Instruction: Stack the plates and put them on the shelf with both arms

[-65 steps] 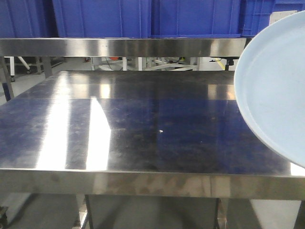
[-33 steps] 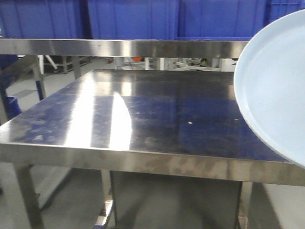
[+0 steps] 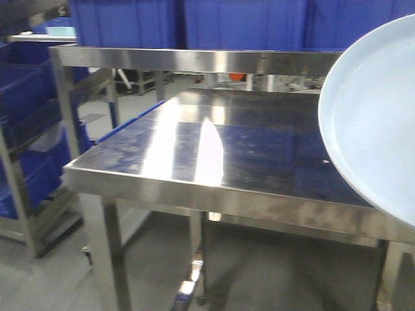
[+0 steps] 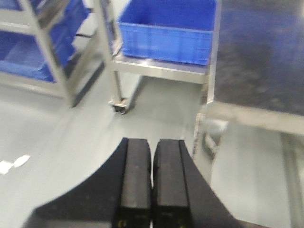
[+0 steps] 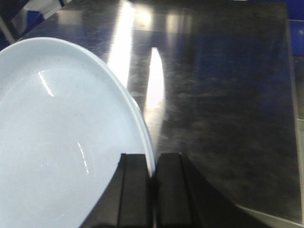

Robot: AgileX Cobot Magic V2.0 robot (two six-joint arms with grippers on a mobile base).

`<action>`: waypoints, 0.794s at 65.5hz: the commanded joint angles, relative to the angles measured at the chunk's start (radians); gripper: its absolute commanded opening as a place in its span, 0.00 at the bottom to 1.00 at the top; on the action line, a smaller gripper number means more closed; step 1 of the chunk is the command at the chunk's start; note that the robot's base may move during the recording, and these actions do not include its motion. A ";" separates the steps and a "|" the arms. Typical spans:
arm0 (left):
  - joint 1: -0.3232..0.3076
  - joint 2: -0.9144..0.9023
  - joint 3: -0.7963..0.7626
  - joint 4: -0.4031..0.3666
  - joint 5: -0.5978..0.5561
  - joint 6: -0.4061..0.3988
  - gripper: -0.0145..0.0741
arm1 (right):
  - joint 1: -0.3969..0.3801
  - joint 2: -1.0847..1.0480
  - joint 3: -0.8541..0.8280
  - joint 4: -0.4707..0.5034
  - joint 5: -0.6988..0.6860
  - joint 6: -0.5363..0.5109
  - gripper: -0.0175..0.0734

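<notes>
At the right edge of the front view, the plates (image 3: 376, 123) hang in the air above the right end of the dark steel table (image 3: 246, 142), not touching it.

Right gripper (image 5: 153, 166): pinching the plates' near rim, one finger on the hollow face, one behind. A doubled rim line suggests two plates nested; we cannot be sure.

Left gripper (image 4: 152, 154): fingers pressed together, holding nothing, over bare floor (image 4: 61, 118) beside the table's corner.

Step, as we judge it: stacking looks done and the carry toward the shelf (image 3: 194, 59) is in hand. We take the shelf to be the steel rack to the left of the table, with blue bins on it. Placement is not yet done.

Next move likely calls for levelling the plates, bringing the left gripper to the far rim for support, then clearing the shelf edge on the way in.

Orientation: round, so no long axis. The plates are steeply tilted, hollow face toward the front camera. In the wrist view they spread left from the pinch.
</notes>
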 commanded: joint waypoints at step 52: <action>-0.008 0.003 -0.027 0.003 -0.079 -0.004 0.26 | -0.007 0.003 -0.030 0.011 -0.097 -0.002 0.25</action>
